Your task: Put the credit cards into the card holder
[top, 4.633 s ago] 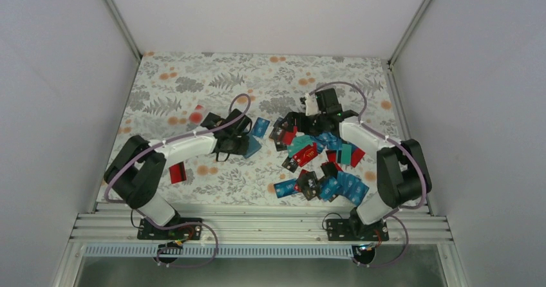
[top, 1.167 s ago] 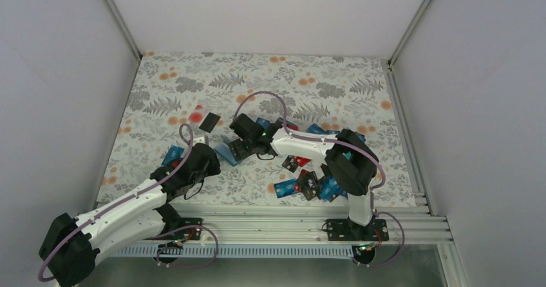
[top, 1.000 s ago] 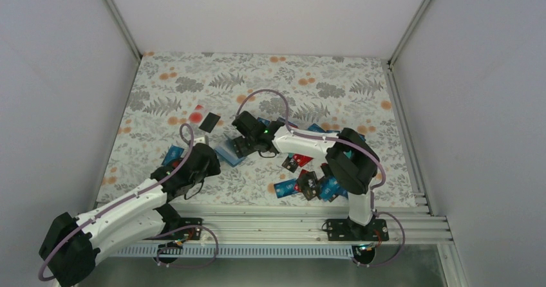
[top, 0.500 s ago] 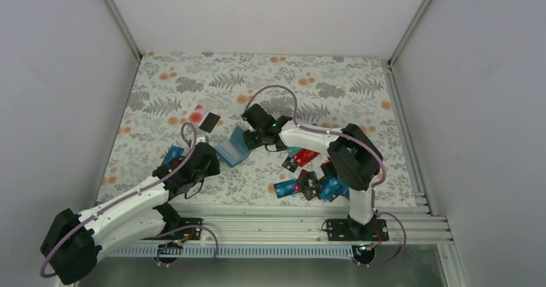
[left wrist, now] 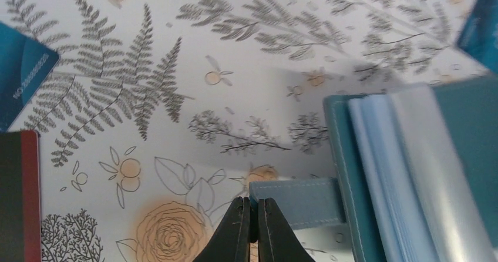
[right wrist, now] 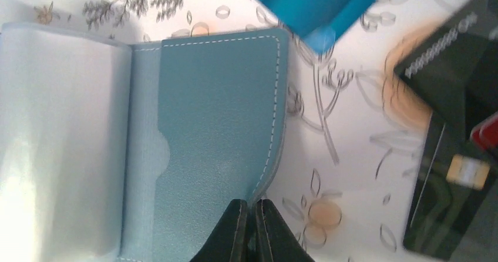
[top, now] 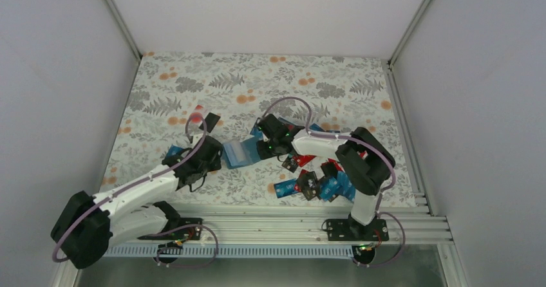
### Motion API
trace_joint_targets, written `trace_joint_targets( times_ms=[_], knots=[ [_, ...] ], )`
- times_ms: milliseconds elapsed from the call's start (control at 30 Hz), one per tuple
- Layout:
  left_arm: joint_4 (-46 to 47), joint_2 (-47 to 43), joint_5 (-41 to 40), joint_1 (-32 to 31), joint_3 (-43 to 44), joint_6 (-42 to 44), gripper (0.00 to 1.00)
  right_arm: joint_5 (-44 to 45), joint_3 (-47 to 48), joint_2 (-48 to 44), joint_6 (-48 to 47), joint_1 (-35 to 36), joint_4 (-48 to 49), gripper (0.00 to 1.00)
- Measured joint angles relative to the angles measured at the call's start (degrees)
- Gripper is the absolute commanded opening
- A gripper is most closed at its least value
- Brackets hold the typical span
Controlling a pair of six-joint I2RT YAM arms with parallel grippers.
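We have the card holder point(top: 239, 152) open on the surface point(top: 290, 81) between our hands. The left hand point(left wrist: 253, 215) is pinched tight on its strap point(left wrist: 296, 203), the right hand point(right wrist: 251, 215) clamped on the cover's edge (barely a lip). Spread it gently and flat; the credit cards point(top: 315, 184) lie just behind the right hand

From where I stand, the left pincer point(left wrist: 253, 210) has bare flowered cloth point(left wrist: 235, 97) straight ahead of it, room enough to pass. Hard on its right the card holder point(left wrist: 411, 174) bars the way. Off to its left lie a black-and-red card point(left wrist: 17, 197) and, further ahead, a blue card point(left wrist: 23, 77). The right pincer point(right wrist: 252, 210) faces the card holder's open cover. A strip of cloth runs on its right, then a black card point(right wrist: 452, 191), with a teal card point(right wrist: 317, 3) ahead.
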Motion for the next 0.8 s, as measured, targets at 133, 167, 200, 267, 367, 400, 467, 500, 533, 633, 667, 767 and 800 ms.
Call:
trace_joint_targets(
  times_ms=[133,167,200,267,367,400,467,500,533,633,667,767,800],
  knots=[
    [0.07,4.37,1.92,2.32,0.02,-1.88,0.04,-1.57,-3.39,-2.91,3.23,0.17,0.72,0.05],
    [0.37,5.31,2.54,2.78,0.04,-2.21,0.05,-1.88,-4.2,-3.58,4.17,0.2,1.03,0.05],
    [0.61,6.08,3.06,3.06,0.11,-2.43,0.06,-2.14,-4.85,-4.02,4.9,0.2,1.36,0.06],
    [1.07,6.78,3.91,3.26,0.33,-2.54,0.13,-2.36,-5.88,-4.42,6.03,0.2,1.73,0.06],
    [1.57,6.6,4.02,3.76,1.01,-1.29,0.26,-2.03,-7.3,-4.46,7.08,0.04,1.88,0.08],
    [1.62,6.49,3.98,3.96,1.42,-1.05,0.28,-2.03,-7.63,-4.46,7.37,0.04,1.92,0.09],
    [1.62,6.01,4.04,3.96,2.29,-0.04,0.31,-1.97,-7.67,-4.46,7.74,0.0,1.95,0.15],
    [1.57,5.57,4.13,3.85,2.8,0.31,0.32,-1.9,-7.74,-4.46,7.89,0.0,1.95,0.18],
    [1.62,5.05,4.22,3.69,3.23,0.72,0.32,-1.95,-7.8,-4.48,7.93,0.0,1.97,0.21],
    [1.7,3.58,5.31,3.34,4.5,2.23,0.35,-2.32,-7.8,-4.63,8.04,0.0,2.23,0.31],
    [1.79,3.45,5.62,3.23,4.76,2.69,0.36,-2.34,-7.8,-4.74,8.28,0.0,2.21,0.35],
    [2.1,3.48,6.78,2.47,5.09,3.45,0.39,-2.14,-7.91,-5.29,8.04,0.0,1.7,0.41],
    [2.1,3.5,7.02,2.29,5.09,3.5,0.4,-2.05,-7.91,-5.4,8.15,0.0,1.44,0.43]
  ],
)
